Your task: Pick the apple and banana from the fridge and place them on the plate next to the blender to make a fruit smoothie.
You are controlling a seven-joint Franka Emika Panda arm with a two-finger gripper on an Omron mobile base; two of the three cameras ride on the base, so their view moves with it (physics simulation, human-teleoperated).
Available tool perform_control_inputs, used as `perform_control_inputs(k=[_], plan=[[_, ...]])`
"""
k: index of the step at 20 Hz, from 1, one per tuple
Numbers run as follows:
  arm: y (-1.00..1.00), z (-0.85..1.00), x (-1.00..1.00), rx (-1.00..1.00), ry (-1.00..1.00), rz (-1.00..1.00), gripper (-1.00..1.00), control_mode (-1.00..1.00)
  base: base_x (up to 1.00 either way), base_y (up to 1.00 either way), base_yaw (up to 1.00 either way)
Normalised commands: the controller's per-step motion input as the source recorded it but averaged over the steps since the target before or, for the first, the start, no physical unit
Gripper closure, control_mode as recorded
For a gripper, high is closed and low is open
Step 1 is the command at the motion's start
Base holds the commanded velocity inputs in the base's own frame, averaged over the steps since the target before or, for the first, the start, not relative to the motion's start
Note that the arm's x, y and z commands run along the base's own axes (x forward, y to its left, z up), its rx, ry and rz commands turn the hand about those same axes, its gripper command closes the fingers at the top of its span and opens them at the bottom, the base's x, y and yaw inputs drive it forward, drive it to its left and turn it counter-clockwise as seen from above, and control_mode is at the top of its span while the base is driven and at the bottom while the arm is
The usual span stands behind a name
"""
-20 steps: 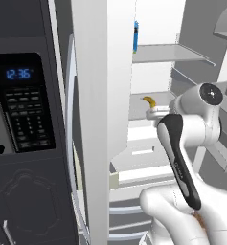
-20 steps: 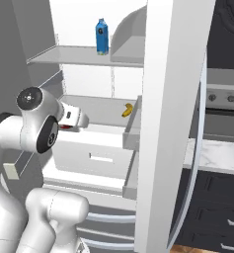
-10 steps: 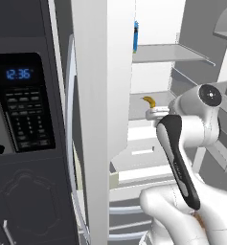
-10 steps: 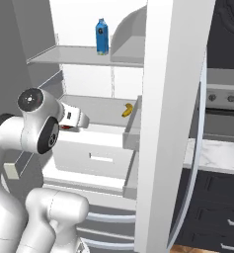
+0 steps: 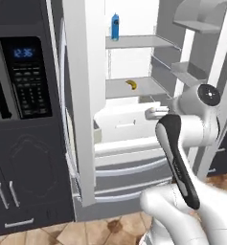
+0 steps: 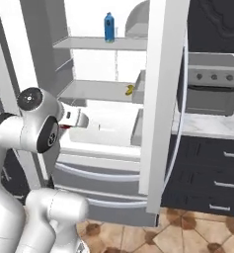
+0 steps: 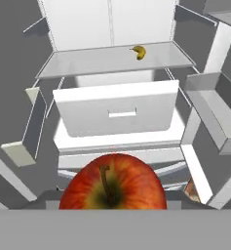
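The red apple (image 7: 113, 183) sits right in front of the hand camera, and my gripper (image 5: 151, 113) is shut on it, its fingertips hidden behind the fruit. The hand hangs in front of the open fridge (image 5: 134, 42), level with the white drawer (image 7: 118, 113). The yellow banana (image 5: 130, 84) lies on the grey middle shelf above that drawer, also seen as the banana (image 6: 130, 89) and the banana (image 7: 139, 52). The plate and the blender are out of view.
A blue bottle (image 5: 115, 26) stands on the upper shelf. The black microwave (image 5: 26, 76) is to the fridge's left; an oven (image 6: 212, 89) and a marble counter (image 6: 202, 126) are to its right. Open fridge doors (image 6: 160, 99) flank the arm.
Both base views have shifted: the fridge looks farther away and more floor shows, so the base has backed off. The apple stays in the gripper.
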Motion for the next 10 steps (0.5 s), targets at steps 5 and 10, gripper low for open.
perform_control_inputs(k=[5, 10], plan=[[0.0, 0.0, 0.0, 0.0, 0.0, 0.0, 1.0, 1.0, -0.88, -0.58, -0.51], [0.0, 0.0, 0.0, 0.0, 0.0, 0.0, 1.0, 1.0, -0.32, -0.48, -0.71]])
